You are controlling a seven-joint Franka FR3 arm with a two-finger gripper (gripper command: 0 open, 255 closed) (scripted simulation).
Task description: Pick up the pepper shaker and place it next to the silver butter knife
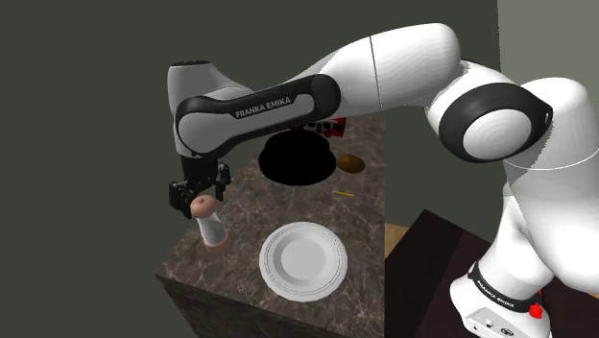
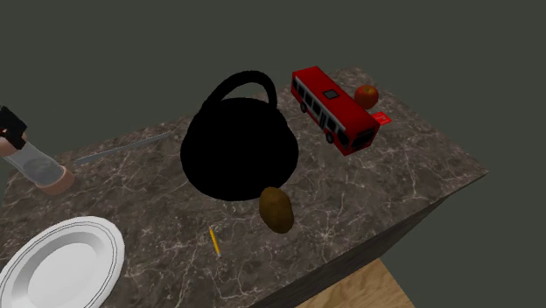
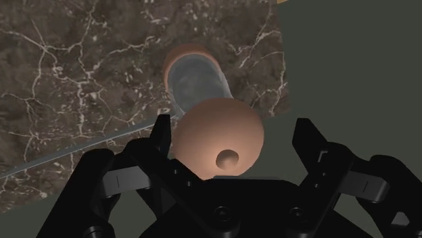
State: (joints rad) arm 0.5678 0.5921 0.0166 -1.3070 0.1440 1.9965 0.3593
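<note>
Right now the gripper hangs over the shaker, fingers spread wide. In the wrist view the shaker's rounded pinkish cap sits between the two fingers, close against one and well clear of the other, so nothing is clasped; whether the near finger touches the cap I cannot tell. The shaker, a clear-grey body with pinkish cap and base, stands leaning a little on the dark marble counter, near its edge. In the shoulder view it is between 9 and 10 o'clock from the white plate. A black pot sits at 12 o'clock from the plate, partly behind the arm, with a brown potato at the pot's 3 o'clock and a thin yellow stick at the plate's 1 o'clock. In the second exterior view the gripper is at the shaker's 11 o'clock. The knife, a thin grey strip, lies near 3 o'clock from the shaker, its near end close to the shaker's base and its far end running up to the pot. The plate lies about 6 o'clock from the shaker. A red bus stands at the pot's 2 o'clock, with a red fruit just beyond it. The potato is at the pot's 5 o'clock, just beside it, and the stick at the potato's 8 o'clock.
</note>
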